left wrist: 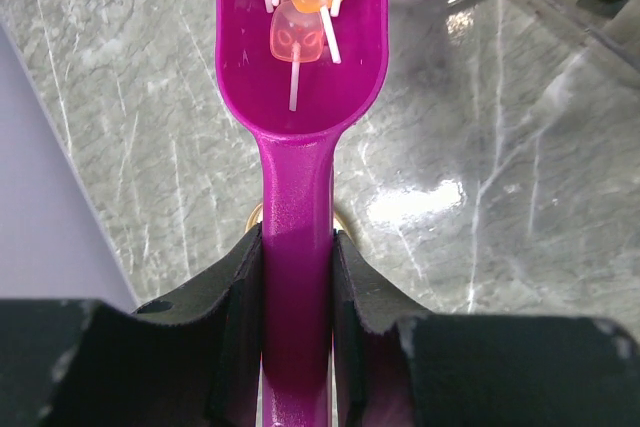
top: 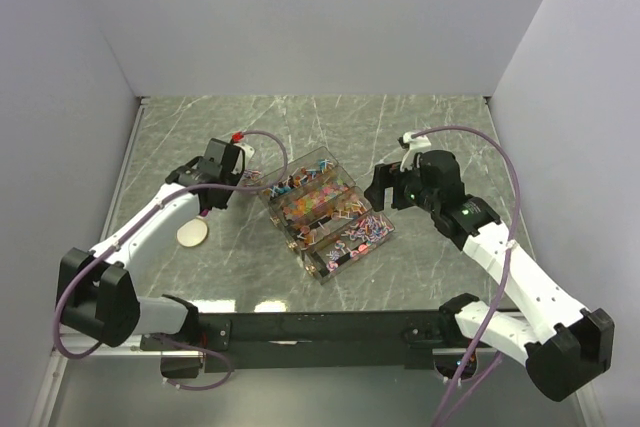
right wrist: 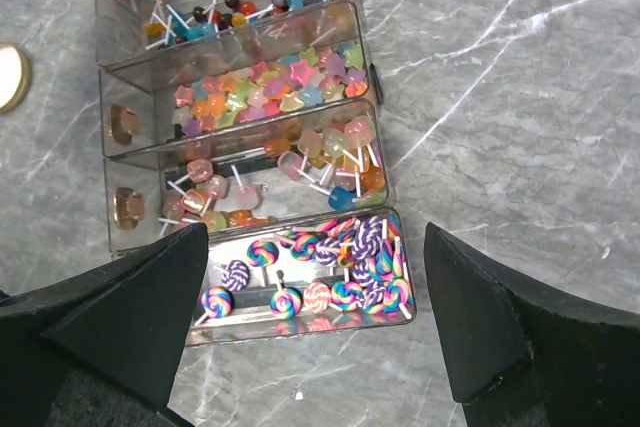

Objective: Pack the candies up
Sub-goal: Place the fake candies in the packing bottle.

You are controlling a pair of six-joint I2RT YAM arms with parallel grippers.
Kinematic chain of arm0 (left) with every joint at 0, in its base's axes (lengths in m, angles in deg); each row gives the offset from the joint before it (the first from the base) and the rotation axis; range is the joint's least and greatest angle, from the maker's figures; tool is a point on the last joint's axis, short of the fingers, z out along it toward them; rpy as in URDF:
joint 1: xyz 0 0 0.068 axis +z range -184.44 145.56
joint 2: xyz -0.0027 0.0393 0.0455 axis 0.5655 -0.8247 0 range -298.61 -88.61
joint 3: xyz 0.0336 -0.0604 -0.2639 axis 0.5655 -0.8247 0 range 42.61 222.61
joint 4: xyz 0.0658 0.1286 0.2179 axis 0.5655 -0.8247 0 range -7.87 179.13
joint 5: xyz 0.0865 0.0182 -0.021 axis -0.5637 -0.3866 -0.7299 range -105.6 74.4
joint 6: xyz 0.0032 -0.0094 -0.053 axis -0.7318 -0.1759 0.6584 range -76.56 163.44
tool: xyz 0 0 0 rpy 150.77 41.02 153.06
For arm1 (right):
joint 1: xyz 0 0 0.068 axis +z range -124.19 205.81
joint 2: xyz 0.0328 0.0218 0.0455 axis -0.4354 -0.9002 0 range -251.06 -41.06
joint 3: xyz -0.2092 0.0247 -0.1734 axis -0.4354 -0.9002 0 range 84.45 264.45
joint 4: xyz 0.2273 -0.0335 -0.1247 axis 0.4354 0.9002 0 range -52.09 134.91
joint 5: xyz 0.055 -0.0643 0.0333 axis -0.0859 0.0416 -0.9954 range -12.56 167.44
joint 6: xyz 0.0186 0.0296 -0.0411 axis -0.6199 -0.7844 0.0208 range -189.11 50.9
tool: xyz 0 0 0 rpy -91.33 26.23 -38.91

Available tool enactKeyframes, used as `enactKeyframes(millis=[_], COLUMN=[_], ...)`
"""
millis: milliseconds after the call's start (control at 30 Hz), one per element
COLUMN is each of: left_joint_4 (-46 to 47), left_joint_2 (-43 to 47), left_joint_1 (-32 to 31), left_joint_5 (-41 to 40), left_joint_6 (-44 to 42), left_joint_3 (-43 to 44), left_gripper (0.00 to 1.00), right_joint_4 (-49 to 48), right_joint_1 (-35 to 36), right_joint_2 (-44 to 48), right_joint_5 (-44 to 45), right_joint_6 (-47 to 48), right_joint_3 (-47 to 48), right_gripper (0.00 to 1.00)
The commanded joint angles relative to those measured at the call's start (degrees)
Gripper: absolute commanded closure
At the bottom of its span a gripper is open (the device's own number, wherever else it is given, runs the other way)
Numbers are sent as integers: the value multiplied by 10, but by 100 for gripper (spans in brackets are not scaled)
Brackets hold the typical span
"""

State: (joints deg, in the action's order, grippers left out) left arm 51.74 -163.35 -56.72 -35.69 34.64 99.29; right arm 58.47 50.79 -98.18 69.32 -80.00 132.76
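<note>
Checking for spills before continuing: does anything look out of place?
Nothing stands out. The candies lie in compartments of the clear box, in the round clear bowl beside it or in the scoop held by the left gripper; none visibly spilled.

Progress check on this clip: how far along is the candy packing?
Mostly done, it seems: all four compartments of the clear box hold candies. In hand: the left gripper is shut on the magenta scoop, with a few orange and pink ones in its bowl, not yet tipped out. The right gripper is open above the box, holding nothing. Left: emptying that scoopful; the tan lid lies loose on the table.
</note>
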Motion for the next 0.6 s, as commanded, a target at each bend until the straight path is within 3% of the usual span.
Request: enactKeyframes(millis=[0, 567], left_joint_4=[-15, -91], left_joint_2=[-12, -44], left_joint_1=[1, -53], left_joint_5=[-20, -91], left_joint_6=[-17, -38], left_joint_3=[47, 81], left_gripper=[99, 99], right_joint_4=[-24, -33], right_joint_1=[3, 3], right_joint_2=[19, 26], right_joint_5=[-8, -10], right_joint_6=[0, 2], right_joint_3=[-7, -15], right_gripper=[6, 6])
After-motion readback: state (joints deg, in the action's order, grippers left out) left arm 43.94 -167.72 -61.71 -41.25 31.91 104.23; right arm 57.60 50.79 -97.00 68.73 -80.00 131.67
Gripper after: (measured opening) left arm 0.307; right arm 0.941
